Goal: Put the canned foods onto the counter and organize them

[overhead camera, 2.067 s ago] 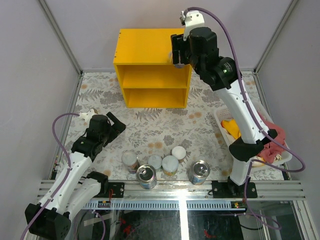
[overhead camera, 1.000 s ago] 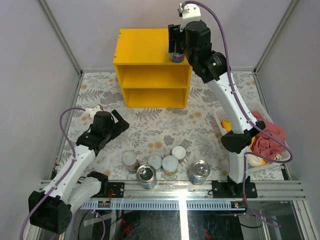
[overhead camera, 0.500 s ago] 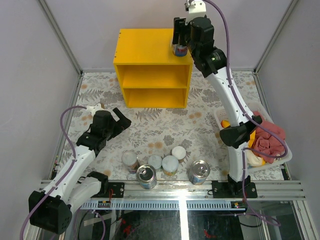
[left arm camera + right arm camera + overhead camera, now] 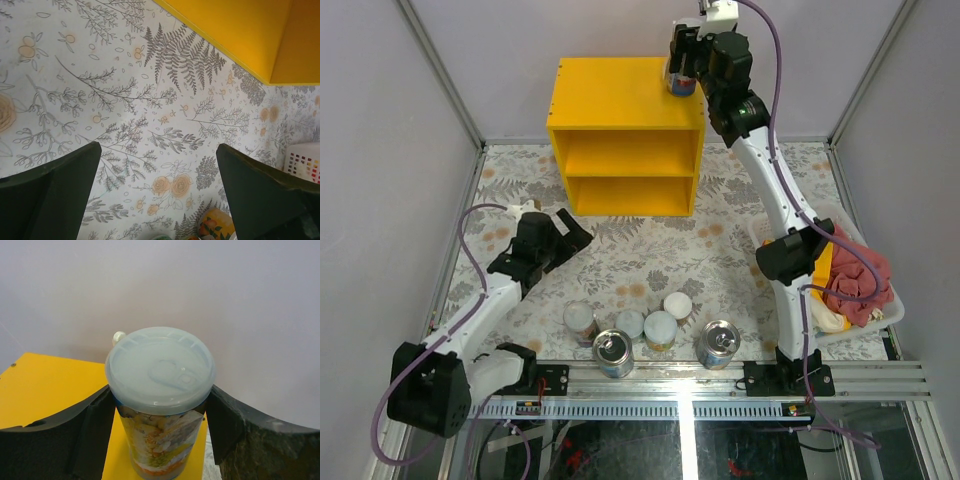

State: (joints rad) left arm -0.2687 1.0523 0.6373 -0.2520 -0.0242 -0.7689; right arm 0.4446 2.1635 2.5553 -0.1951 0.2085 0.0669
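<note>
Canned foods (image 4: 660,330): seven in view | right gripper (image 4: 159,435) clamped on one tall white-lidded can (image 4: 160,372), upright at the counter (image 4: 610,95) top's far right corner | left gripper (image 4: 157,192) spread wide, empty, above the floral table (image 4: 720,210) off the counter's front left corner | other six clustered by the table's near edge
</note>
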